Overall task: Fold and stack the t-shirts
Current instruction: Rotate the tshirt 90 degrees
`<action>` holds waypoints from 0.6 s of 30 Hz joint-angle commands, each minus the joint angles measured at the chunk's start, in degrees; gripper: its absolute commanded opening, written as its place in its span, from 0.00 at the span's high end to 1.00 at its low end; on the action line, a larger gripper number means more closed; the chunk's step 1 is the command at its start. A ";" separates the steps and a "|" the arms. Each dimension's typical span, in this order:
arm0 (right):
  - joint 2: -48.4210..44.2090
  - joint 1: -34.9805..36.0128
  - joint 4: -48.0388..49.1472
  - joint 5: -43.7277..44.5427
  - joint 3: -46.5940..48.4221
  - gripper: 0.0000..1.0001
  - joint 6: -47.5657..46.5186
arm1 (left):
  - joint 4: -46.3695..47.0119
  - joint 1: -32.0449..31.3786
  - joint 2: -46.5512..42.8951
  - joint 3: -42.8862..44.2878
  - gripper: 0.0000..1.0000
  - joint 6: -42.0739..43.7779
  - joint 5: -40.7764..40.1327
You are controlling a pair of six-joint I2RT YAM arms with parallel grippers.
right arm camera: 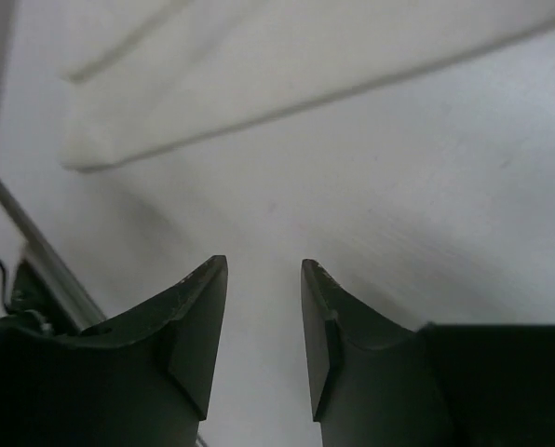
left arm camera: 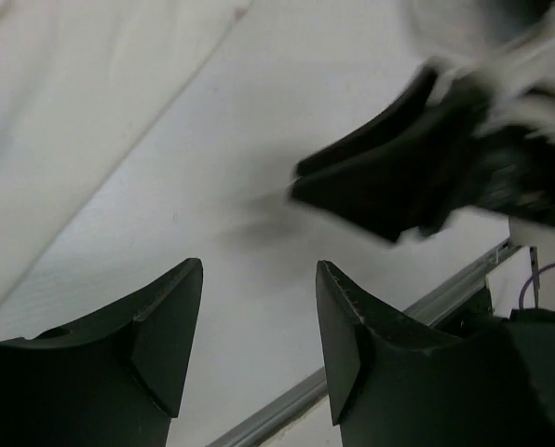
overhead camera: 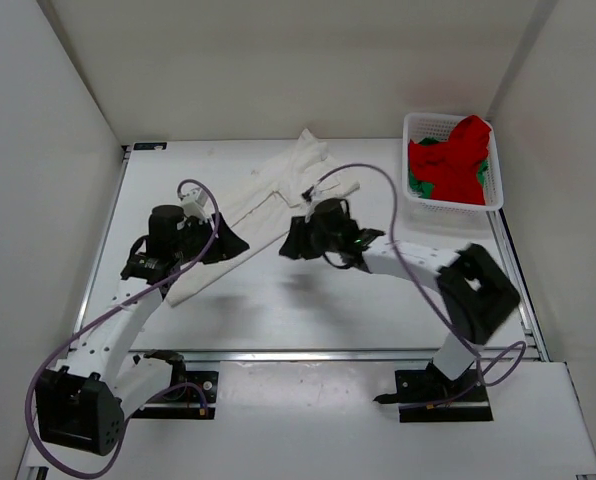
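**Table:** The white table [overhead camera: 278, 320] is lying under both of my pincers. Its surface is showing as smooth and matt, with a faint grain in the wrist views. A metal rail [overhead camera: 308, 353] is running along its near edge.

**White t-shirt:** The white t-shirt [overhead camera: 263, 200] is lying spread on the table as a long, soft, creased band, passing diagonally beside both pincers. The top view alone is showing its full length. My left wrist view is catching only a flat expanse of it, off to the left of the fingertips. My right wrist view is catching a thick, rounded edge of it ahead of the fingertips.

**Basket:** The white plastic mesh basket [overhead camera: 415, 128] is sitting well beyond my right pincer, at the far right of the table. Only the top view is showing it. The red t-shirt [overhead camera: 458, 158] is lying bunched on top in it. The green t-shirt [overhead camera: 418, 187] is peeking out from under the red.

**Left pincer:** My left pincer [left arm camera: 259, 270] is standing released, with its jaws wide apart and only bare table between them. It is hanging just beside the white t-shirt's edge.

**Right pincer:** My right pincer [right arm camera: 263, 264] is also standing released, with a narrower gap and nothing in it. The two are pointing at each other, close but apart. The left wrist view is showing the right pincer as a blurred black shape.
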 commanded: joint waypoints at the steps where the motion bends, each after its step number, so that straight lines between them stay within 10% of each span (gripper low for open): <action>1: 11.23 6.29 9.19 5.55 2.64 0.63 7.22 | -2.86 3.71 -0.56 4.66 0.37 2.70 1.48; 13: 40.34 11.75 0.23 14.17 25.05 0.63 18.74 | 0.48 4.51 -1.26 0.09 0.38 1.29 4.47; 18: 43.35 11.76 -1.35 14.17 27.96 0.88 21.29 | 0.30 4.87 -1.71 -0.87 0.37 1.56 4.21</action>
